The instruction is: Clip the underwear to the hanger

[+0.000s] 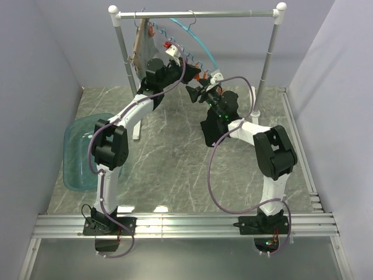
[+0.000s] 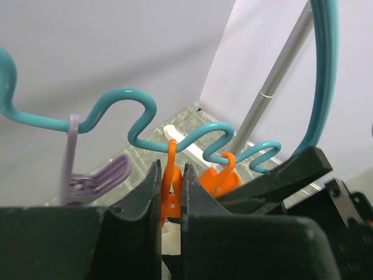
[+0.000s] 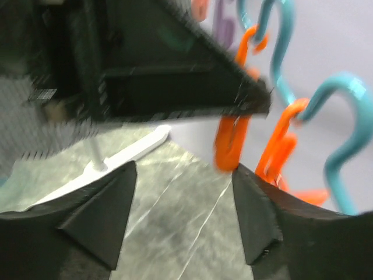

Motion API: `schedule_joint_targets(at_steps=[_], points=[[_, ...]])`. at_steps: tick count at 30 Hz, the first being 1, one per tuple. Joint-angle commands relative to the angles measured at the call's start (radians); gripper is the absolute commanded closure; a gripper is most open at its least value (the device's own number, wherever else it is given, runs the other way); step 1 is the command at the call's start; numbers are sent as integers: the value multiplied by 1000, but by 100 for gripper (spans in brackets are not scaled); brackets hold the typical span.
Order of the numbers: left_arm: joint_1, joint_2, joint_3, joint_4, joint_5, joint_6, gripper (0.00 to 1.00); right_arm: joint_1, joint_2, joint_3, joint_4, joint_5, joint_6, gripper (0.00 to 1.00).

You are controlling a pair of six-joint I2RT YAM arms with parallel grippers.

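With the right gripper (image 3: 183,168) released, the orange clip (image 2: 169,195) clenched in the left gripper (image 2: 171,170) should be squeezed fully open

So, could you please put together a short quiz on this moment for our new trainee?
1. True or false: the right gripper is clamped shut.
2. Multiple choice: what colour is the clip pinched by the left gripper? A purple, B orange, C teal.
3. Fill in the blank: in the top view, the translucent basin lies on the robot's ___ side.

Key:
1. False. Its fingers stand wide apart.
2. B.
3. Left.
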Motion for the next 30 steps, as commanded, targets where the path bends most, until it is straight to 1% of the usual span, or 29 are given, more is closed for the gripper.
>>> schedule_joint_targets(at_steps=[1, 5, 8, 10, 11, 12, 13, 15, 16, 20, 22, 24, 26, 27, 30], points=[[5, -33, 28, -23, -19, 16, 100, -1, -106, -60, -15, -77, -16, 26], [4, -31, 36, -39, -26, 30, 100, -1, -210, -158, -57, -180, -42, 22], [-1, -37, 37, -49, -37, 50, 100, -9, -278, -204, -159, -275, -94, 20], [-5, -43, 33, -57, -43, 58, 100, -20, -305, -209, -273, -333, -132, 19], [-8, -46, 25, -57, -48, 65, 100, -23, -327, -205, -325, -382, -177, 17], [-13, -51, 22, -59, -54, 70, 100, -28, -333, -198, -421, -399, -192, 17], [-15, -56, 18, -54, -55, 72, 100, -34, -341, -180, -472, -407, -203, 17], [-18, -62, 7, -53, -60, 76, 100, -70, -364, -172, -565, -424, -173, 19], [-18, -62, 7, -56, -60, 78, 100, -84, -374, -184, -580, -425, -145, 21], [-18, -65, 7, -66, -71, 73, 100, -208, -443, -221, -670, -448, -15, 25], [-18, -68, -1, -51, -72, 70, 100, -245, -465, -235, -704, -436, 7, 28], [-18, -65, -4, -46, -58, 65, 100, -290, -491, -249, -736, -409, 67, 28], [-18, -60, 7, -49, -52, 59, 100, -325, -493, -258, -748, -401, 137, 32], [-18, -59, 11, -53, -51, 59, 100, -357, -487, -261, -749, -398, 157, 33], [-18, -52, 22, -60, -49, 65, 100, -391, -457, -248, -771, -398, 197, 44]])
